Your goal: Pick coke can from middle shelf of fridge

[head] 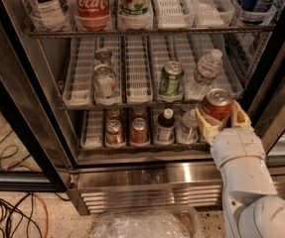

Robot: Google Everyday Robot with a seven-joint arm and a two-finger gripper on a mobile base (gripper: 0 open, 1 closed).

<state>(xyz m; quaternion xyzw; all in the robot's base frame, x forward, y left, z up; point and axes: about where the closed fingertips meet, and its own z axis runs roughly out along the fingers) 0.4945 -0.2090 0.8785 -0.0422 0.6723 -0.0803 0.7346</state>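
Note:
My gripper (pixel 222 117) is shut on the coke can (pixel 217 103), a red can with a silver top, held upright between the two cream fingers. It sits just in front of the right end of the middle shelf (pixel 137 73), a wire rack with white slotted lane trays, inside the open fridge (pixel 147 182). My white arm rises from the bottom right to the can. The can is clear of the shelf trays, at the level of the shelf's front edge.
The middle shelf holds a green can (pixel 171 78), a water bottle (pixel 204 73) and two pale cans (pixel 105 81). The top rack has a Coca-Cola can (pixel 90 4). The bottom shelf holds cans and small bottles (pixel 139 130). Cables (pixel 13 212) and a plastic bag (pixel 147 224) lie on the floor.

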